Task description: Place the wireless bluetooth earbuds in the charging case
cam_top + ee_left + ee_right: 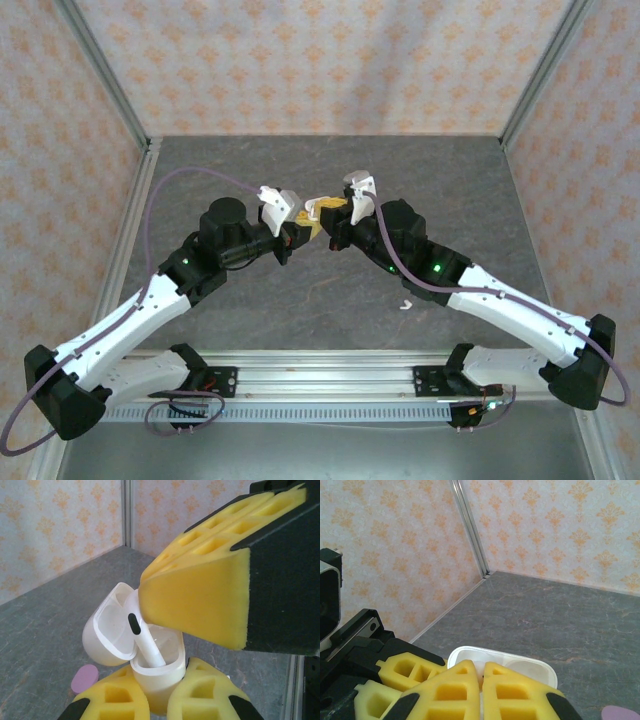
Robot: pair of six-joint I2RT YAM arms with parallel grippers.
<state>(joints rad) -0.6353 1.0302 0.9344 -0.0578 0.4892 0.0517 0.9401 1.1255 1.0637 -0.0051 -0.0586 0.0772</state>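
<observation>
The left tool (pixel 160 700) was pressed tight around the base of the white charging case (pixel 160 672), holding it with the lid open. The right tool (pixel 481 680) pinched a white earbud (pixel 147 647) by its head, the stem tilted down into the case's open body. A pink rounded object (pixel 84 678) lay on the counter (pixel 45 630), left of the case in the left wrist view.

You have a dark grey table (pixel 300 170) with a stone-like pattern, closed by patterned walls (pixel 300 60) at its left, far and right edges. One tiny white earbud (pixel 406 304) lies on it alone, near the near edge and a little right of the middle. In the left wrist view, a flat rounded pink object (pixel 84 678) also lies on the table; what it is, you cannot tell.
</observation>
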